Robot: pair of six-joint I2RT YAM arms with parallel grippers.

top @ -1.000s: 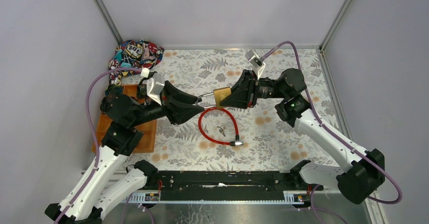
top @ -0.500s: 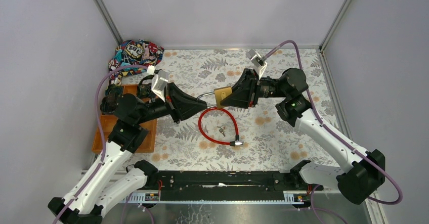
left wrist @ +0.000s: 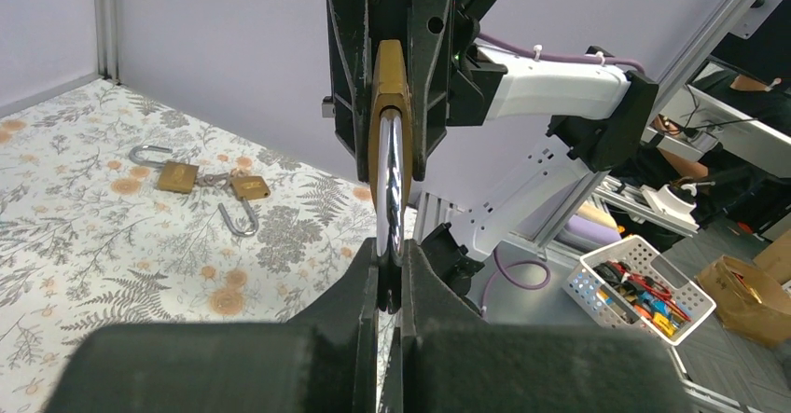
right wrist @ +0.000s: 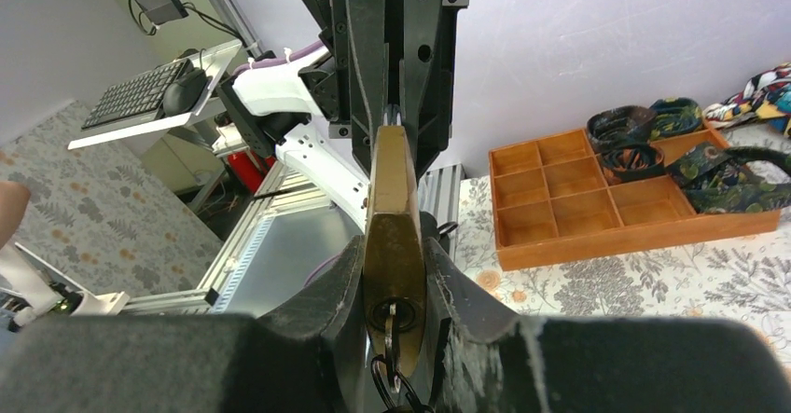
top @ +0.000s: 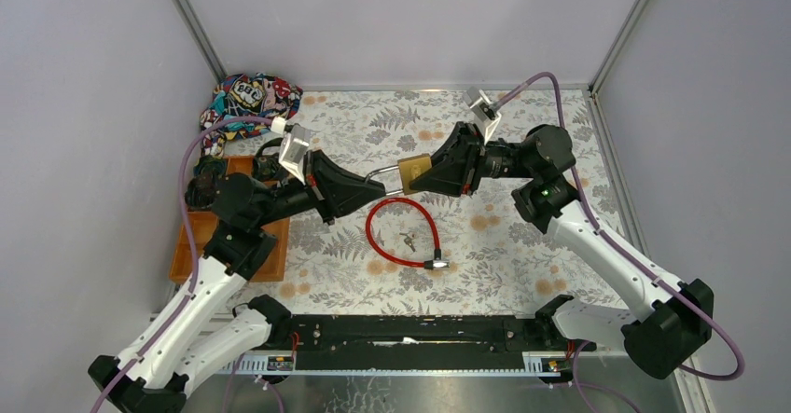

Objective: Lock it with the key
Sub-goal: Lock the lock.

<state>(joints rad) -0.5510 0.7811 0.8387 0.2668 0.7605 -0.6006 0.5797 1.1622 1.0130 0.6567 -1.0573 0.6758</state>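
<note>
Brass rectangular padlock [top: 415, 172] held above the floral bench [top: 494, 254].
Left fingers [left wrist: 366, 282] pinch its silver shackle [left wrist: 390, 180]; right fingers [right wrist: 343, 282] clamp its body, small key [right wrist: 392, 323] inserted.

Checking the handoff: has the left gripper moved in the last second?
Yes. Judged against the red cable loop, the left gripper has shifted right, toward the padlock; its jaws now pinch the shackle.
</note>
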